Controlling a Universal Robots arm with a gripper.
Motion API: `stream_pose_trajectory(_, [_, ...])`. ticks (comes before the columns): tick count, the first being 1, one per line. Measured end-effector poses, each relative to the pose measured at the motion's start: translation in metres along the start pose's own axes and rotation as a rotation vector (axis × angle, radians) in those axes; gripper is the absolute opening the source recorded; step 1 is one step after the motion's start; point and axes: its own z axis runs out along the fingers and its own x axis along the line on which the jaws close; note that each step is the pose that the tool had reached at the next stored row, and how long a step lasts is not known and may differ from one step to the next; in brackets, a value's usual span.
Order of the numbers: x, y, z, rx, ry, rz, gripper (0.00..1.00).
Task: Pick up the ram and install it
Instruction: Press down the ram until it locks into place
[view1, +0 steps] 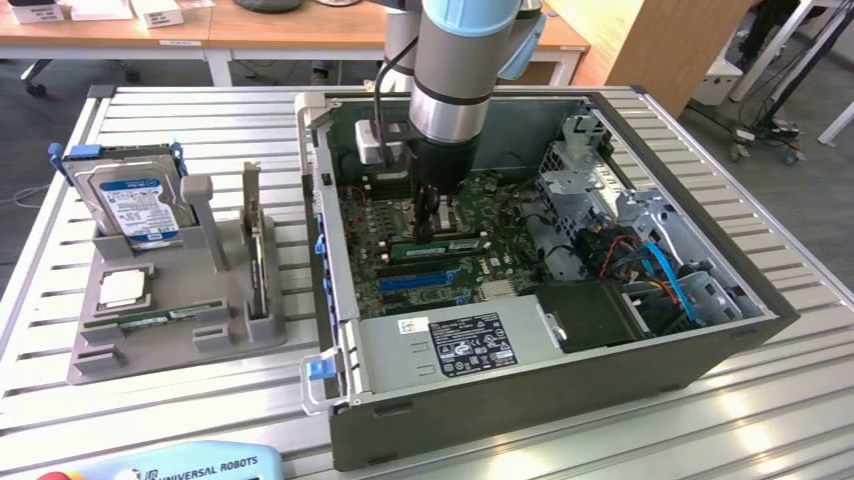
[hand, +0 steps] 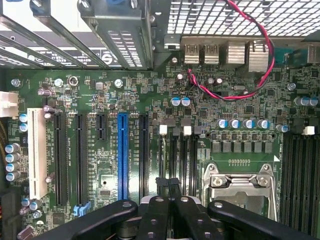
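Well off from the tool, toward the exterior view's left, a grey holder (view1: 160, 335) on the slatted surface (view1: 747, 420) carries an upright hard drive (view1: 134, 205) with a blue-and-white label, its print too small to read. A square silver chip (view1: 120, 288) and a thin green strip (view1: 167, 317) lie flat in the holder. Nearer the camera, a blue pendant (view1: 194, 465) cut off by the frame edge reads "UNIVERSAL ROBOTS". The tool (view1: 427, 235) reaches down into the open computer case (view1: 534, 385), its fingers (hand: 161, 186) pressed together with no gap. The ram (view1: 447, 244), a green stick with a pale label, lies along the memory slots directly under the tool's tip. Whether the tip touches it cannot be told, since the arm (view1: 454, 90) hides the contact. In the wrist view the tool (hand: 168, 182) hangs over the black slots (hand: 175, 155) beside the processor socket (hand: 240, 182); the board's white lettering is illegible. Nearer the camera than the tool, the power supply (view1: 454, 345) bears a black-and-white sticker, unreadable, and blue cables (view1: 667, 275) run further to the exterior view's right.
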Motion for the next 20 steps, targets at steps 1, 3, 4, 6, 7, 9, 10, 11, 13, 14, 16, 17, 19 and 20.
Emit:
stream_pose_trajectory(1, [0.0,0.0,0.0,0.0,0.0,0.0,0.1])
stream_pose_trajectory(3, [-0.0001,0.0,0.0004,0.0001,-0.0002,0.0,0.1])
stream_pose_trajectory(4, [-0.0001,-0.0001,0.0009,0.0002,-0.0005,0.0,0.1])
stream_pose_trajectory(6, [0.0,0.0,0.0017,0.0,0.0,0.0,0.1])
stream_pose_trajectory(7, [0.0,0.0,0.0019,0.0,0.0001,0.0,0.1])
stream_pose_trajectory(9, [0.0,0.0,0.0019,0.0,0.0,0.0,0.1])
stream_pose_trajectory(10, [0.0,0.0,0.0021,0.0,-0.0001,0.0,0.1])
stream_pose_trajectory(11, [-0.0001,0.0,0.0024,0.0,-0.0003,0.0,0.1])
stream_pose_trajectory(13, [0.0,0.0,0.003,0.0,-0.0001,0.0,0.1])
stream_pose_trajectory(14, [0.0,0.0,0.0032,0.0,0.0,0.0,0.1])
stream_pose_trajectory(16, [0.0,0.0,0.0034,-0.0001,0.0001,0.0,0.1])
stream_pose_trajectory(17, [0.0,0.0,0.0034,-0.0001,0.0001,0.0,0.1])
stream_pose_trajectory(19, [0.0,0.0,0.0035,0.0,-0.0001,0.0,0.1])
stream_pose_trajectory(20, [0.0,0.0,0.0035,0.0001,-0.0001,0.0,0.1])
